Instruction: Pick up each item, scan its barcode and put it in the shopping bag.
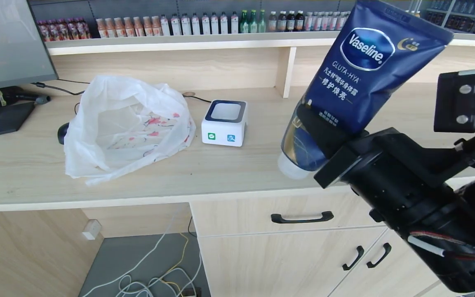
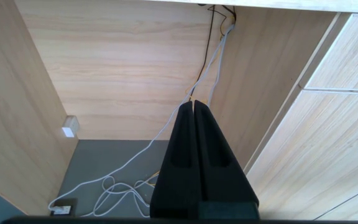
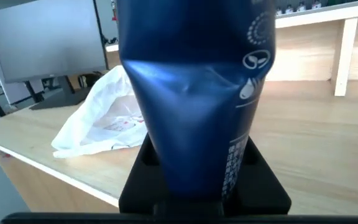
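Note:
My right gripper [image 1: 318, 138] is shut on a dark blue lotion tube [image 1: 359, 74], held above the counter's right side, cap end down and crimped end up. The right wrist view has the lotion tube [image 3: 194, 93] squeezed between the black fingers [image 3: 143, 152]. A white scanner box [image 1: 224, 122] with a pale top window sits mid-counter, left of the tube. The white plastic shopping bag [image 1: 124, 126] lies open on the counter left of the scanner; the shopping bag [image 3: 107, 118] is also in the right wrist view. My left gripper [image 2: 193, 107] is shut with nothing in it, held in front of the open knee space and pointing toward it.
A monitor [image 1: 8, 39] on a black stand occupies the counter's far left, with a handheld scanner [image 1: 23, 97] behind it. A bottle-lined shelf [image 1: 204, 39] runs along the back. Drawers with black handles [image 1: 302, 217] lie under the counter; cables [image 1: 155, 272] trail on the floor.

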`<state>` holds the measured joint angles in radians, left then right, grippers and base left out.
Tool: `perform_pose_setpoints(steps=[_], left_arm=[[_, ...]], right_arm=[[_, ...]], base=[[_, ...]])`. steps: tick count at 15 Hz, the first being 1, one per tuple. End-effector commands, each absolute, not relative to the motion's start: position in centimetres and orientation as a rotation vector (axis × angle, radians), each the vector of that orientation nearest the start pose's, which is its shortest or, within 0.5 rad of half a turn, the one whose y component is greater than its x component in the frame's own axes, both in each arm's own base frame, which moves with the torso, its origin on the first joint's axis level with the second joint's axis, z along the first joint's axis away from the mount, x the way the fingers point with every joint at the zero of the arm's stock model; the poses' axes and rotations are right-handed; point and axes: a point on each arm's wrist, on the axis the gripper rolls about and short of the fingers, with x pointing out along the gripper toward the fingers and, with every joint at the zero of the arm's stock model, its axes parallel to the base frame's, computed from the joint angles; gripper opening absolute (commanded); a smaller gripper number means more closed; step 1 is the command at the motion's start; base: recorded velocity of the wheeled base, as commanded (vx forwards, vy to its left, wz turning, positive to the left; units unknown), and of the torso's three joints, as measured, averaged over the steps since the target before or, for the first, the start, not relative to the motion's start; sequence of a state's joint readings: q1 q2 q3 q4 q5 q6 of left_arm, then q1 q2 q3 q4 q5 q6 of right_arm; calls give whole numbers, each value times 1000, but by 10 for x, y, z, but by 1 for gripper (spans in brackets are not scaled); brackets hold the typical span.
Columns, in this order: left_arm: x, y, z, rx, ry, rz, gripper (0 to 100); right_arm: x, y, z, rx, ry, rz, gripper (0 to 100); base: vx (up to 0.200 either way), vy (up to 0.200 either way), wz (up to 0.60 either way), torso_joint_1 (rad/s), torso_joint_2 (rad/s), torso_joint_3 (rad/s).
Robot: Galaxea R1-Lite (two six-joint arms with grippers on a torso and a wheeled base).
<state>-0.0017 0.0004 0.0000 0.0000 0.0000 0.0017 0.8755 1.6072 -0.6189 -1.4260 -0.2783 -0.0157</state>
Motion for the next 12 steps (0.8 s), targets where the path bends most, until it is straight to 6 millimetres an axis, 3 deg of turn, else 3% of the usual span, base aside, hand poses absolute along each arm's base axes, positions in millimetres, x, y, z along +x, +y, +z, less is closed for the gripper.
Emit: perform_pose_setpoints(steps=[1,2,4,12], left_arm=[[-23,0,75,2,0,-2,0],[-23,0,75,2,0,-2,0],[-23,0,75,3,0,-2,0],[-23,0,75,3,0,-2,0]], right_arm=[[194,197,240,232,-397,522,0],[203,193,243,242,-436,490,0],[210,194,271,296,-555,462,0],[241,173,262,305,-535,331,0]], base=[[0,0,0,0,0,0],[0,0,0,0,0,0],[0,0,0,0,0,0],[0,0,0,0,0,0]])
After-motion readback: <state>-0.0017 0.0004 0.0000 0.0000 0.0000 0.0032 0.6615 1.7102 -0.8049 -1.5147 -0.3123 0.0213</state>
